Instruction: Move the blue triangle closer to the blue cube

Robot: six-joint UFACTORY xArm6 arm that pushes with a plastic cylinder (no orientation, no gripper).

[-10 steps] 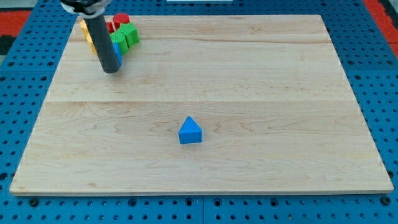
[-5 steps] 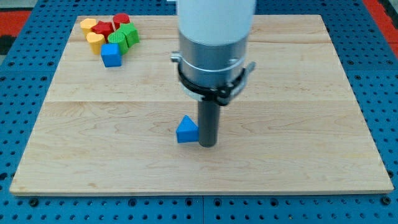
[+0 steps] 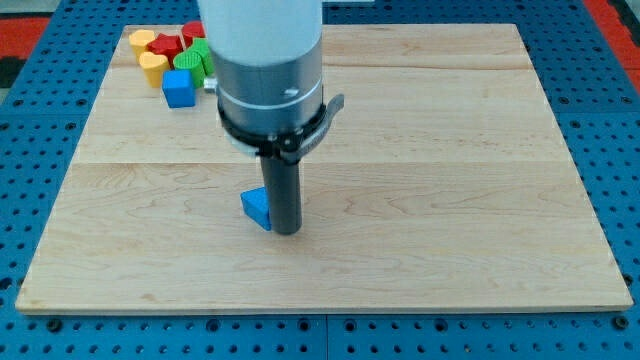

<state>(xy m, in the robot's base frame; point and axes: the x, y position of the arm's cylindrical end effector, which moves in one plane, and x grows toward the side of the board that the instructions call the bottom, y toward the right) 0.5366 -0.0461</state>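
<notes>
The blue triangle (image 3: 256, 206) lies on the wooden board (image 3: 450, 180), left of the middle and toward the view's bottom. My tip (image 3: 286, 231) stands right against its right side and hides part of it. The blue cube (image 3: 178, 88) sits at the top left, at the lower edge of a cluster of blocks, well away from the triangle. The arm's wide grey and white body hangs above the rod and covers the board behind it.
Beside the blue cube are two yellow blocks (image 3: 152, 66), red blocks (image 3: 166, 44) and green blocks (image 3: 190, 58), partly hidden by the arm. A blue pegboard (image 3: 610, 130) surrounds the board.
My tip moved from the top-left cluster down to the triangle's right side, then pushed it toward the view's left. The triangle has shifted left and turned a little.
</notes>
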